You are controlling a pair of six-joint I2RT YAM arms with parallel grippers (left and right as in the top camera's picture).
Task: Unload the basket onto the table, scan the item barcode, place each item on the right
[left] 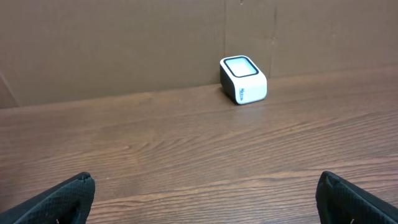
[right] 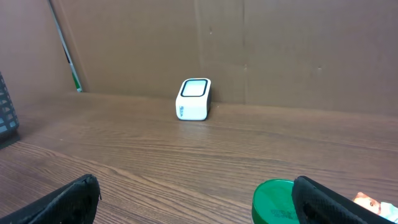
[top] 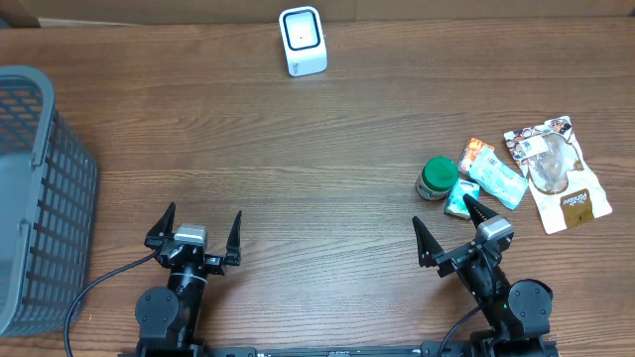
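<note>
At the lower left of the overhead view, the left pincer is standing with its jaws wide apart, gripping nothing, its tips pointing up the frame over bare worktop. At the lower right, the right pincer is gaping just as wide and is also empty, angling toward the upper left. Its right-hand finger is overlapping the edge of a small green box; whether the two are touching, I cannot tell.

That box is lying at the near edge of a cluster of items at the right of the frame. A green-lidded jar is standing just beside it. A teal packet is lying next to the box, with an orange packet peeking out from behind it. A large clear-fronted pouch is lying at the far right.

Well apart from both arms, the white scanner is sitting at the upper middle of the frame, close to a brown cardboard wall in the wrist views. A grey mesh basket is occupying the left edge.
</note>
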